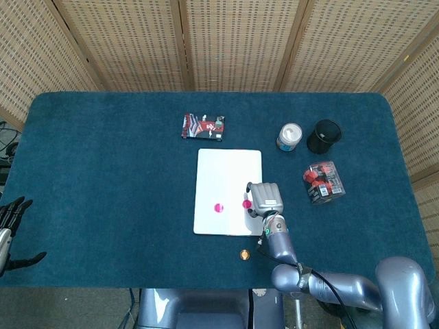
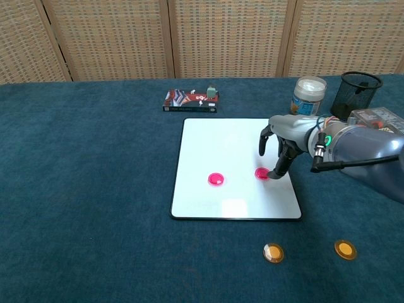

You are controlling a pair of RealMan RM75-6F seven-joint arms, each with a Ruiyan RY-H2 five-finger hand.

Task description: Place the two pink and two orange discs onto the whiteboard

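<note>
The whiteboard (image 1: 228, 171) (image 2: 227, 139) lies mid-table. One pink disc (image 1: 219, 207) (image 2: 216, 178) rests on it. A second pink disc (image 1: 246, 203) (image 2: 261, 173) lies flat on the board to its right. My right hand (image 1: 263, 199) (image 2: 284, 142) hovers over that disc, the thumb tip touching its right edge and the fingers apart above it. Two orange discs (image 2: 273, 253) (image 2: 344, 249) sit on the cloth in front of the board; the head view shows only one orange disc (image 1: 244, 254), as my right arm hides the other. My left hand (image 1: 10, 229) is at the table's left edge, fingers spread, holding nothing.
A small card box (image 1: 203, 127) (image 2: 191, 100) lies behind the board. A white-lidded jar (image 1: 289, 137) (image 2: 308, 96), a black mesh cup (image 1: 324, 136) (image 2: 360, 95) and a clear box of red items (image 1: 323, 181) (image 2: 379, 118) stand at the right. Woven screens close off the back.
</note>
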